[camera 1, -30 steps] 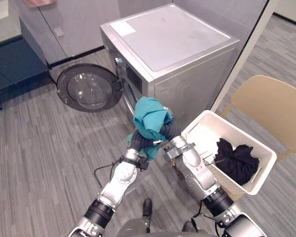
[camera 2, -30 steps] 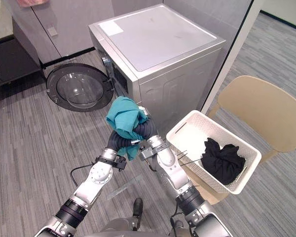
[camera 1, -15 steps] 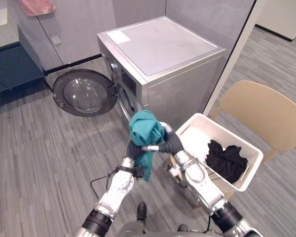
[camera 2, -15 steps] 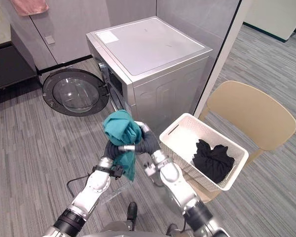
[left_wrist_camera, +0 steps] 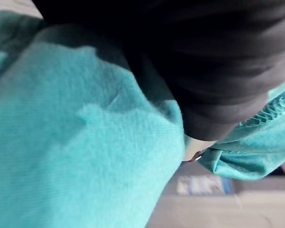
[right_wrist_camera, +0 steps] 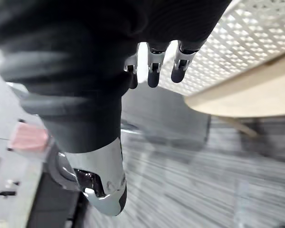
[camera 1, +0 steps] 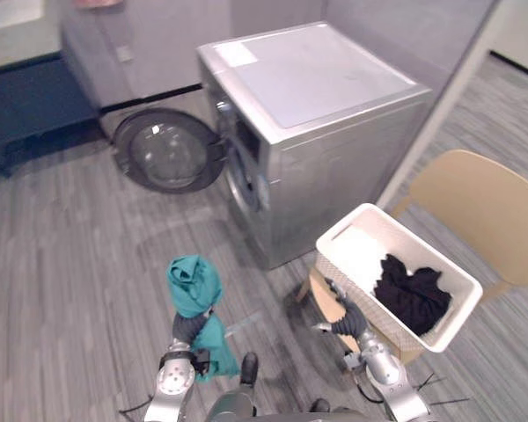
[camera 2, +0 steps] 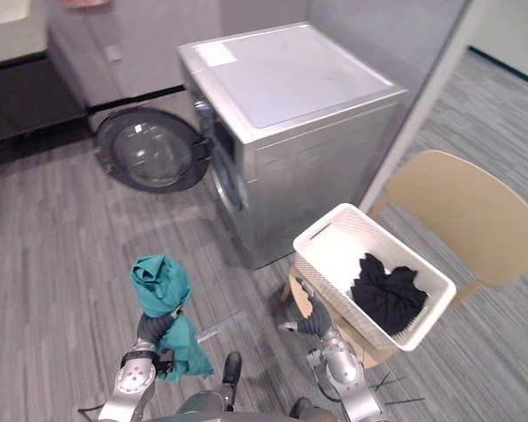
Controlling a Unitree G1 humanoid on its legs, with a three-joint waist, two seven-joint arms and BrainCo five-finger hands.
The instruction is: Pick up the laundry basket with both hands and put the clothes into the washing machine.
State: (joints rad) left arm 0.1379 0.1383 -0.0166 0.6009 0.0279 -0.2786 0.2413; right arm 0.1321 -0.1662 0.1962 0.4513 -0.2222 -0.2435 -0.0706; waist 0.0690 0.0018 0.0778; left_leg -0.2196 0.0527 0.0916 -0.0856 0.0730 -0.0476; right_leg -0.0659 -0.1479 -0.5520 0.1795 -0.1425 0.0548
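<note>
1. One white laundry basket point(camera 1: 359, 253) sits in the lower right of the head view. It rests on the seat of a tan chair point(camera 1: 475, 202) whose curved back rises toward the right edge.
2. One heap of black clothes point(camera 1: 411, 294) lies in the right-hand half of the basket. The left-hand half of the basket's floor is bare white.
3. One teal garment point(camera 1: 194, 286) is outside the basket, in the lower left of the frame. It is bunched into a ball above the left hand point(camera 1: 186, 328), and a tail of cloth hangs down beside the wrist.
4. The left hand is raised under that bundle, well apart from the basket. The cloth covers it in the head views and in its own wrist view, so I cannot tell how it grips.
5. The right hand point(camera 1: 346, 318) shows low in the frame, right of centre, just beside the basket's near left corner and the edge of the chair seat. Its fingers point(right_wrist_camera: 153, 66) hang loose and nearly straight with the thumb apart, and they hold nothing. I cannot tell whether they touch the basket's perforated wall.
6. A silver washing machine point(camera 1: 326, 79) stands in the upper middle of the frame. Its round door point(camera 1: 169, 156) is swung wide open toward the left.
7. The floor point(camera 1: 62, 264) is grey striped planks. A dark low bench point(camera 1: 26, 101) sits in the upper left corner.
</note>
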